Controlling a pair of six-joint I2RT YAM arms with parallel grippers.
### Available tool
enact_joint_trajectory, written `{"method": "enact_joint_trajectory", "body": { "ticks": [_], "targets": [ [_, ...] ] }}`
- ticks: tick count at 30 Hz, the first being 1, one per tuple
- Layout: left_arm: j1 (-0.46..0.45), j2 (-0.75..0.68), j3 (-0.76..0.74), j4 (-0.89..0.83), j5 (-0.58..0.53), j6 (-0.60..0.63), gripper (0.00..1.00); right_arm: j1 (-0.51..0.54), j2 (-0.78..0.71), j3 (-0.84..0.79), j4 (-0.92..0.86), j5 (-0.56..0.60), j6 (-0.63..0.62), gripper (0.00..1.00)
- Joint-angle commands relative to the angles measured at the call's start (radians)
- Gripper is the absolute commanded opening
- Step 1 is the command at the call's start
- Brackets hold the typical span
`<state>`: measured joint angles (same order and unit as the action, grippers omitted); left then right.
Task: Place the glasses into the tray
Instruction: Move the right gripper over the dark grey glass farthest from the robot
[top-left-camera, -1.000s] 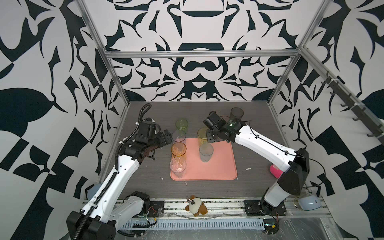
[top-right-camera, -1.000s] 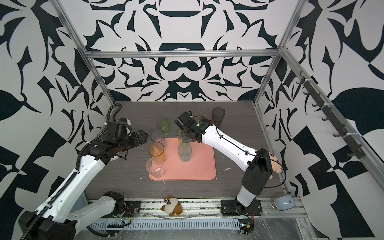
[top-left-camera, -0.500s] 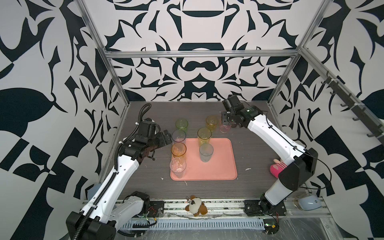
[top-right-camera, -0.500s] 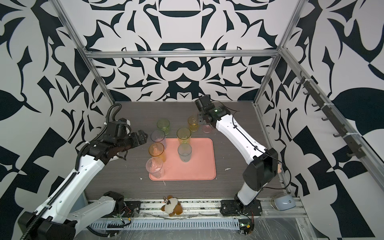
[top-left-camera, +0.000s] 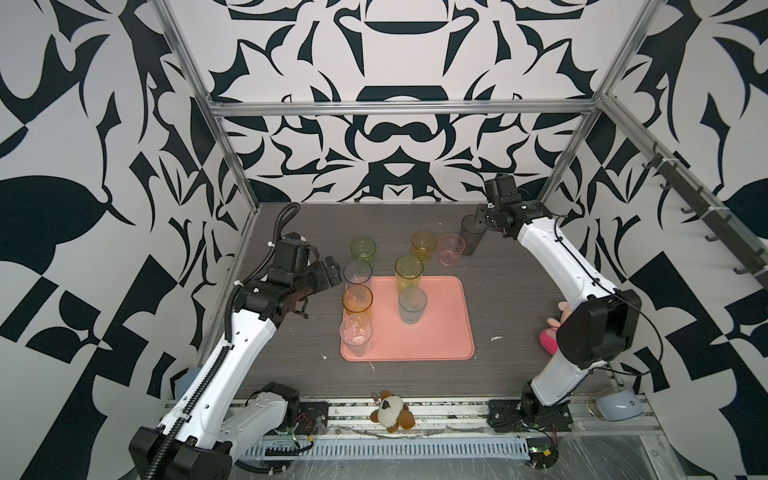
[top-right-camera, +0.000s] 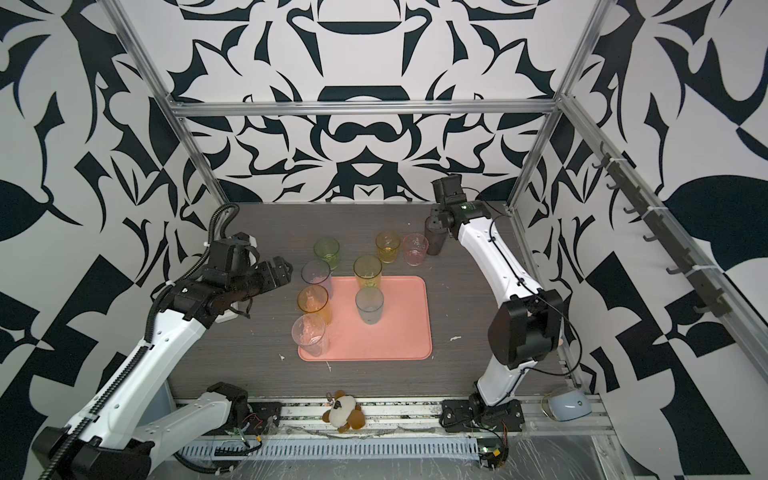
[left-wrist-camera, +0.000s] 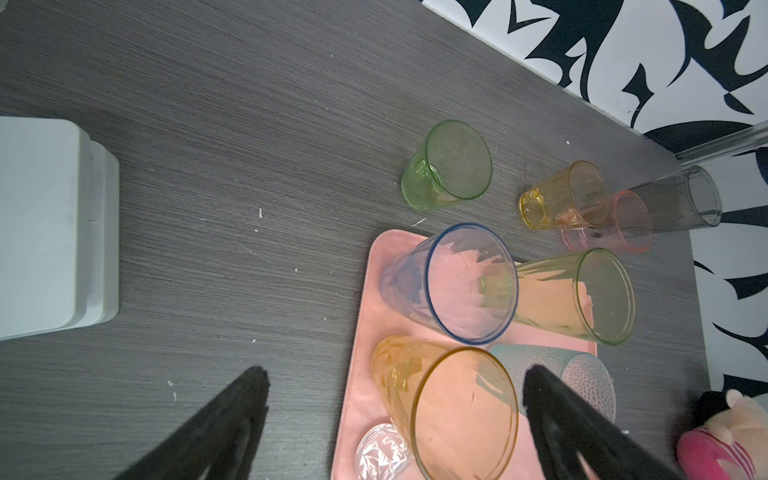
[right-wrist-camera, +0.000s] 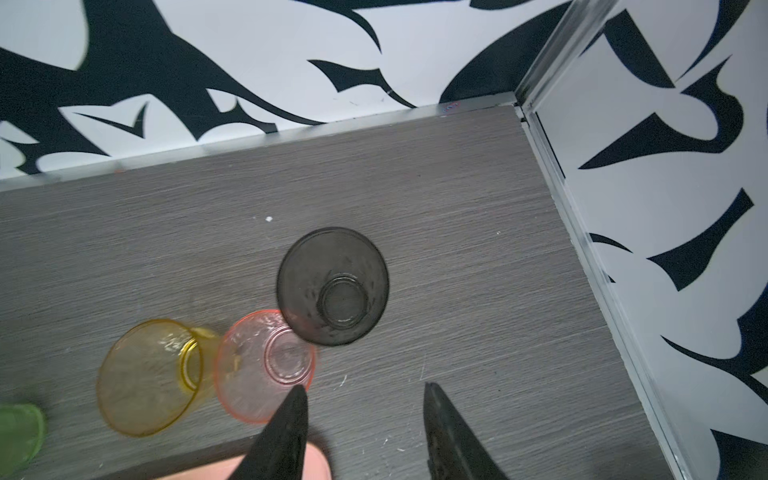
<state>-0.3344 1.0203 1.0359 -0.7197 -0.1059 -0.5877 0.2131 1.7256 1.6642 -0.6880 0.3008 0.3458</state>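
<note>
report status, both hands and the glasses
Left hand open, empty, beside tray. Right hand open, empty, above smoky grey glass. Also off tray: green glass, yellow glass, pink glass. Pink glass close beside the grey.

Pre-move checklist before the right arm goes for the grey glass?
1. Jaws of the right gripper apart, nothing between: ok.
2. The grey glass upright on the table, ahead of that gripper: ok.
3. Gap between grey glass and pink glass: cannot tell; they overlap in the wrist view.
4. Bare room on the tray, right half: ok.
5. The left gripper open, at the tray's left side, away from the grey glass: ok.
</note>
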Motion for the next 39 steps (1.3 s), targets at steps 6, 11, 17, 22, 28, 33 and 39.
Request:
{"method": "enact_joint_trajectory", "body": {
  "ticks": [6, 11, 17, 22, 28, 33, 39],
  "targets": [
    [-0.003, 0.002, 0.03, -0.031, -0.013, -0.009, 1.0, -0.088, 0.067, 0.049, 0.034, -0.094, 0.025, 0.53],
    [-0.002, 0.019, 0.038, -0.026, -0.012, -0.011, 0.99, -0.111, 0.118, 0.078, 0.024, -0.146, 0.03, 0.53],
    [-0.003, 0.034, 0.042, -0.021, -0.013, -0.012, 0.99, -0.121, 0.181, 0.13, -0.003, -0.176, 0.038, 0.53],
    [-0.003, 0.045, 0.043, -0.018, -0.016, -0.01, 0.99, -0.123, 0.221, 0.166, -0.02, -0.19, 0.042, 0.53],
    [-0.003, 0.059, 0.045, -0.014, -0.016, -0.009, 1.0, -0.123, 0.24, 0.169, -0.023, -0.204, 0.053, 0.51],
    [-0.003, 0.069, 0.048, -0.008, -0.012, -0.007, 0.99, -0.123, 0.254, 0.168, -0.023, -0.213, 0.057, 0.47],
    [-0.002, 0.078, 0.049, -0.006, -0.009, -0.008, 1.0, -0.124, 0.263, 0.161, -0.024, -0.219, 0.06, 0.42]
  ]
}}
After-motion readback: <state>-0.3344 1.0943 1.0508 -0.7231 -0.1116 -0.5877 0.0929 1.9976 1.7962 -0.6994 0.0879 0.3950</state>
